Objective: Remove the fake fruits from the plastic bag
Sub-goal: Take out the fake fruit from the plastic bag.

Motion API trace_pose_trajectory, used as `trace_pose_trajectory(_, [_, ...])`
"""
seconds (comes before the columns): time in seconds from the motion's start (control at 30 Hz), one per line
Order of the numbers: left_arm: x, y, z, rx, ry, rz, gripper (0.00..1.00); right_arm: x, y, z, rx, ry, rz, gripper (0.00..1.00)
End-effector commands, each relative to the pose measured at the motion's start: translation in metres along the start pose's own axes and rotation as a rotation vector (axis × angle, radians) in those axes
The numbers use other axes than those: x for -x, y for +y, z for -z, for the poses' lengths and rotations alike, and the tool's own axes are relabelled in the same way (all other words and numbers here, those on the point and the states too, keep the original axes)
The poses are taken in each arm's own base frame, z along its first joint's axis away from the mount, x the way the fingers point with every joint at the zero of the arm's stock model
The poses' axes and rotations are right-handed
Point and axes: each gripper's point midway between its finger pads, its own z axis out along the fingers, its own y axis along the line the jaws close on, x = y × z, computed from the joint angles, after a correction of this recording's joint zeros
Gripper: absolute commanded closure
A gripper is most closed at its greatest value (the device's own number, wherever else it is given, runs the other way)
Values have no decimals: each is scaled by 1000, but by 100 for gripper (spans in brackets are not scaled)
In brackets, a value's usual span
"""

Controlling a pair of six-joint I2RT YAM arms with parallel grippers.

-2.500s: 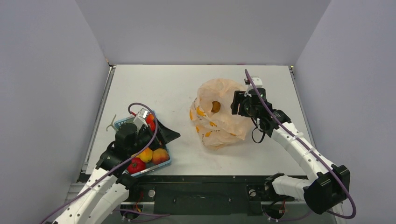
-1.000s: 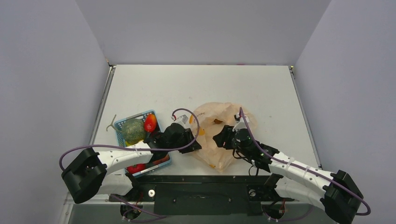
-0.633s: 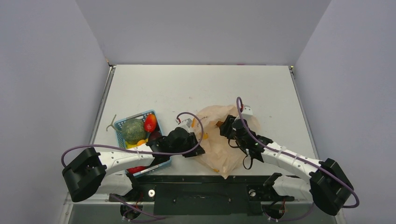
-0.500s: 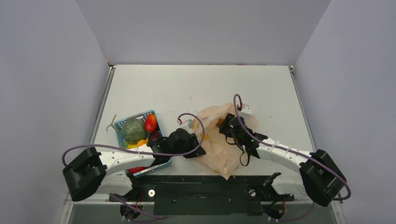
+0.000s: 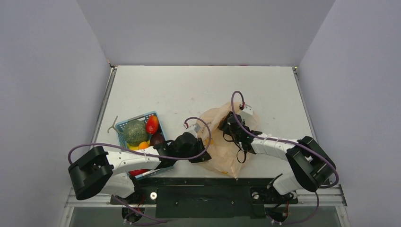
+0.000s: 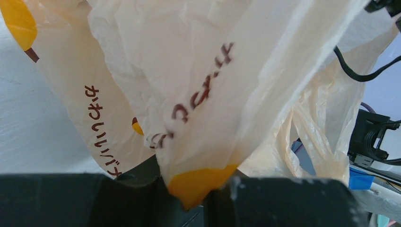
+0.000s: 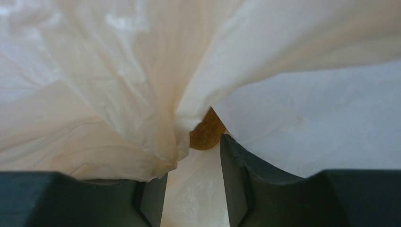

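Observation:
The plastic bag [image 5: 222,147] lies crumpled at the middle front of the table. My left gripper [image 5: 203,152] is at its left edge. In the left wrist view the left gripper [image 6: 198,194] is shut on a fold of the bag [image 6: 189,71], pinching an orange printed patch. My right gripper [image 5: 226,126] reaches into the bag's top from the right. In the right wrist view a small brown fruit [image 7: 206,136] lies deeper in the bag, beyond the tips of the right gripper [image 7: 194,152], with bag film [image 7: 94,94] draped over the left finger. Other fruits inside the bag are hidden.
A blue mesh basket [image 5: 124,124] stands left of the bag, holding a green melon [image 5: 135,132], a red-orange pointed fruit [image 5: 152,124], a dark purple fruit [image 5: 157,138] and others partly under my left arm. A small metal hook [image 5: 112,125] lies beside it.
The bag has shifted toward the front of the table. My left gripper has slid right onto the bag's edge and closed. My right gripper has moved down into the bag, narrowing slightly.

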Motion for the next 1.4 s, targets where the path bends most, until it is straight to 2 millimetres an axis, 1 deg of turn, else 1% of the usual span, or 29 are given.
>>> trace_pose_trajectory(0.0, [10,-28,-3,-78,-34,-4,85,37,11,-11,-2,-112,-72,60])
trace_pose_trajectory(0.13, [7,-30,-5,-83,-27,-10,85,37,12,-21,-11,-94,-42,59])
trace_pose_trajectory(0.5, [6,-28,-6,-74,-25,-18,86,18,19,-38,11,-17,50,52])
trace_pose_trajectory(0.77, [4,-25,-9,-76,-22,-16,86,18,36,-45,73,0,72,48])
trace_pose_trajectory(0.97, [3,-27,-7,-84,-19,-14,86,12,37,-59,43,31,91,48])
trace_pose_trajectory(1.03, [3,-25,-7,-81,-23,-13,86,7,35,-64,34,43,97,48])
trace_pose_trajectory(1.17, [3,-24,-4,-83,-23,-11,86,0,40,-72,53,76,111,48])
trace_pose_trajectory(1.27, [1,-19,-3,-77,-28,-4,86,-3,43,-75,62,91,115,48])
trace_pose_trajectory(1.37, [0,-18,0,-76,-29,2,86,-2,40,-75,48,87,112,49])
